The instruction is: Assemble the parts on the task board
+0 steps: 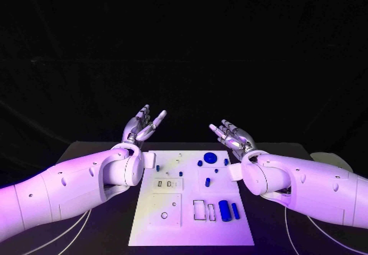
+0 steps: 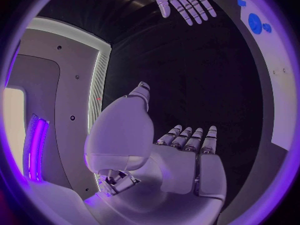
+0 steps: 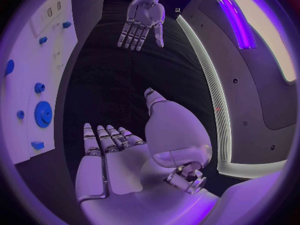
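Observation:
The white task board [image 1: 192,228] lies in the middle of the black table, with small blue parts on it. A large blue round part [image 1: 210,156] sits near its far edge, and a blue oblong part [image 1: 224,210] lies near its front right. My left hand [image 1: 143,125] is raised above the board's far left corner, fingers spread, holding nothing. My right hand [image 1: 232,136] is raised above the far right corner, palm inward, fingers apart and empty. The left wrist view shows my left hand [image 2: 181,160] open and my right hand [image 2: 182,1] beyond it. The right wrist view shows my right hand [image 3: 125,160] open.
The board [image 3: 31,60] with a blue gear [image 3: 43,114] runs along the rim of the right wrist view. The black table [image 1: 92,234] extends on both sides of the board. Cables [image 1: 69,231] trail under my left arm.

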You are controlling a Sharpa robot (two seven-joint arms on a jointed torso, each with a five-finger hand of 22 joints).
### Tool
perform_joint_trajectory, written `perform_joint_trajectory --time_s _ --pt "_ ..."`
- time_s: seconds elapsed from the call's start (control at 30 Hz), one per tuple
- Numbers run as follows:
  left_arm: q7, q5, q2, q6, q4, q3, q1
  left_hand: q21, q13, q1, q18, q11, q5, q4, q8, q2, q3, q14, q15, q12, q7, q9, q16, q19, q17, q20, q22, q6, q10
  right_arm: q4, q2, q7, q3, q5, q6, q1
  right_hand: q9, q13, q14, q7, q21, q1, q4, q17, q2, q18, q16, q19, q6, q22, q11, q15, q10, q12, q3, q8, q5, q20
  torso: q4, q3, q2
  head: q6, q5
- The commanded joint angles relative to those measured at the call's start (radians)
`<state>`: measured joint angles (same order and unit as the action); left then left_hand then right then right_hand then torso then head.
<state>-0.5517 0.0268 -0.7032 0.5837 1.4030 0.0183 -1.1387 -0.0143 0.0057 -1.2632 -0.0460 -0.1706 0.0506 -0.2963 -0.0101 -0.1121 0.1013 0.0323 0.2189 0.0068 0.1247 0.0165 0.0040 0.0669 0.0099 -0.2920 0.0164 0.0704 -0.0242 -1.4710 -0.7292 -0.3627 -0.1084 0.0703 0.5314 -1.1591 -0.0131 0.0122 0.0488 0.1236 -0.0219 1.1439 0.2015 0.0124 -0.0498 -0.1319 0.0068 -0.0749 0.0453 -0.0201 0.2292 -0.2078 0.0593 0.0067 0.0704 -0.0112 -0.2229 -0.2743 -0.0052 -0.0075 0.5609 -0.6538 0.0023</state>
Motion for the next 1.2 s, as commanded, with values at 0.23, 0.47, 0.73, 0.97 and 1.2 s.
perform_joint_trajectory --time_s 0.23,0.47,0.73,0.97,1.2 --pt "-0.045 0.031 0.004 -0.086 -0.004 0.0 -0.003 -0.069 0.024 -0.095 -0.015 -0.05 0.003 0.008 -0.058 0.046 0.012 0.171 0.044 0.035 0.132 0.037 0.071 0.166 0.047 -0.005 0.037 0.157 -0.144 0.023 0.012 0.112 -0.02 0.095 -0.214 -0.023 -0.059 0.035 0.295 0.173 -0.102 0.212 -0.026 0.058 0.019 0.015 0.091 -0.198 0.238 -0.047 0.036 -0.039 0.33 0.065 0.034 -0.088 0.014 -0.02 -0.0003 -0.0002 0.0 0.0 0.0" --pt "-0.081 0.025 -0.092 -0.074 0.079 0.0 -0.007 -0.248 0.068 -0.192 -0.112 -0.072 0.004 0.038 -0.2 0.063 0.045 0.69 -0.011 0.16 0.157 0.122 0.268 0.626 0.154 0.003 0.103 0.507 -0.698 0.034 -0.028 0.029 -0.019 0.475 -0.033 -0.048 -0.098 0.046 0.558 0.167 -0.176 0.29 -0.068 0.09 0.036 0.002 0.151 -0.412 0.434 -0.065 0.023 -0.023 0.622 0.085 0.071 -0.149 0.045 -0.017 0.0164 -0.0064 0.037 -0.017 -0.015" --pt "-0.066 0.025 -0.125 -0.086 0.117 0.0 -0.011 -0.252 0.059 -0.235 -0.138 -0.041 0.003 0.067 -0.26 0.058 0.085 0.799 -0.043 0.146 0.13 0.157 0.276 0.722 0.165 0.007 0.079 0.686 -0.847 0.051 -0.036 0.039 -0.018 0.583 -0.008 -0.068 -0.12 0.052 0.761 0.149 -0.224 0.309 -0.09 0.101 0.064 -0.032 0.178 -0.61 0.604 -0.063 -0.002 0.009 0.82 0.073 0.125 -0.183 0.05 -0.015 0.0191 -0.0101 0.062 -0.013 -0.024" --pt "-0.044 0.025 -0.163 -0.103 0.162 0.0 -0.021 -0.265 0.06 -0.244 -0.14 -0.025 0.004 0.078 -0.262 0.037 0.121 0.885 -0.065 0.122 0.119 0.157 0.29 0.797 0.186 0.026 0.069 0.731 -0.915 0.062 -0.043 0.086 -0.016 0.747 -0.028 -0.095 -0.132 0.052 0.887 0.126 -0.247 0.317 -0.107 0.106 0.111 -0.053 0.196 -0.729 0.773 -0.059 -0.032 0.044 0.932 0.067 0.207 -0.209 0.041 -0.001 0.0285 -0.0143 0.092 -0.01 -0.037" --pt "-0.016 0.034 -0.206 -0.136 0.228 0.0 -0.03 -0.273 0.061 -0.241 -0.14 -0.008 0.004 0.079 -0.271 0.019 0.148 0.927 -0.081 0.116 0.102 0.158 0.294 0.836 0.201 0.041 0.065 0.773 -0.973 0.085 -0.043 0.214 -0.014 1.042 -0.152 -0.134 -0.141 0.055 1.041 0.081 -0.302 0.31 -0.118 0.139 0.179 -0.052 0.228 -0.874 0.882 -0.075 -0.083 0.102 1.089 0.067 0.35 -0.228 0.047 0.059 0.0433 -0.0189 0.122 -0.01 -0.054"
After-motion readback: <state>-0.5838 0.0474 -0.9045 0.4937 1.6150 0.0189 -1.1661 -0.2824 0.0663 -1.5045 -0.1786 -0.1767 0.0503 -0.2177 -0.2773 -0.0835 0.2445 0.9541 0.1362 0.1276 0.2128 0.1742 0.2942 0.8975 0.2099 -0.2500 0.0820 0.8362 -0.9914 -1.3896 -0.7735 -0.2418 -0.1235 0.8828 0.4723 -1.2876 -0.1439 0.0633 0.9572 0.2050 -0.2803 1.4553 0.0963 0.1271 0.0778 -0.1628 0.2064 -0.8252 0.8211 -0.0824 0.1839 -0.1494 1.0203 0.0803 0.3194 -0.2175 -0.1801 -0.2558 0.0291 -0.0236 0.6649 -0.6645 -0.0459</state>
